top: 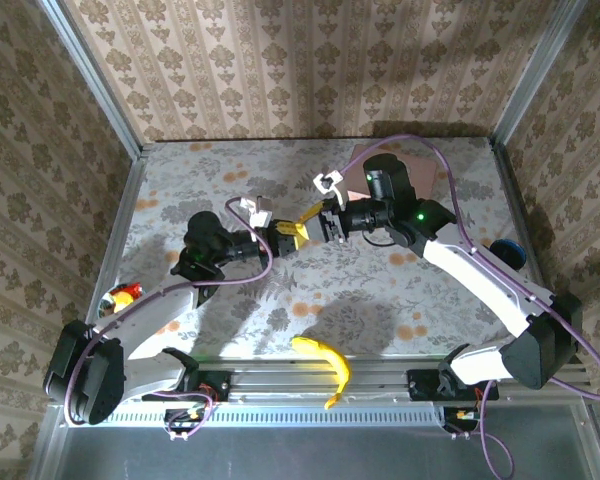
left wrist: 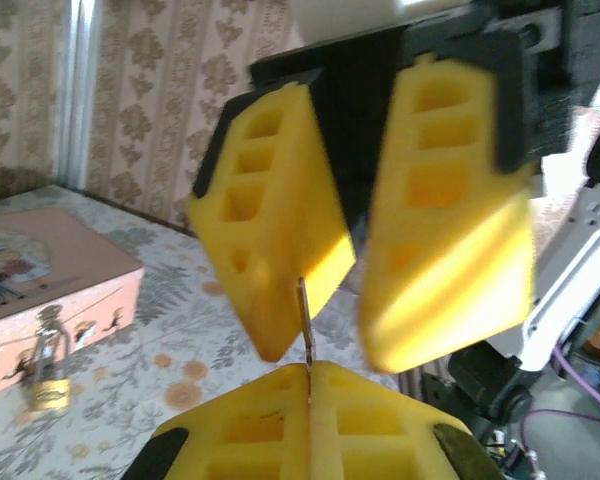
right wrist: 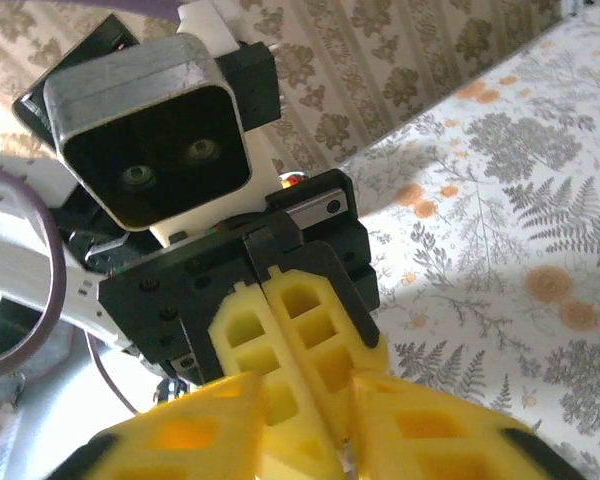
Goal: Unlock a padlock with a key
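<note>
At the left gripper [left wrist: 310, 388]: yellow foam pads pressed together, pinching the small slim dark metal key [left wrist: 303, 318] by its lower end. The blade stands straight up out of the seam. The right gripper [left wrist: 332, 335] has its jaws partly open and holds nothing, nose to nose with the left one above mid-table. The key blade sits against the tip of one right-hand pad [left wrist: 270, 230], not in the middle of the gap.

Step in hand, as I read it: passing the key across, or re-gripping it, ahead of taking it to the lock. To do it well:
- shift the right gripper sideways so the blade is centred between its pads
- close squarely on the exposed part, flat of blade to pad
- left lets go only once the right grip is firm

Key is thin and slick and the foam gives, so an off-centre pinch would likely twist or drop it.

Tiny brass-gold padlock [left wrist: 48, 385] with thin silvery shackle: upright on the floral table [left wrist: 180, 390], just in front of the side wall of the pink rectangular tin [left wrist: 80, 270]. Touching or not, cannot tell. Well apart from both grippers and unheld, so it will likely want steadying when the key goes in.

Containers:
- pink tin: lid shut, contents hidden
- shiny bowl-like thing [top: 115, 298] at the table's left edge: something red and yellow in it, too small to name

Yellow banana [top: 325, 365] lies loose at the near edge
</note>
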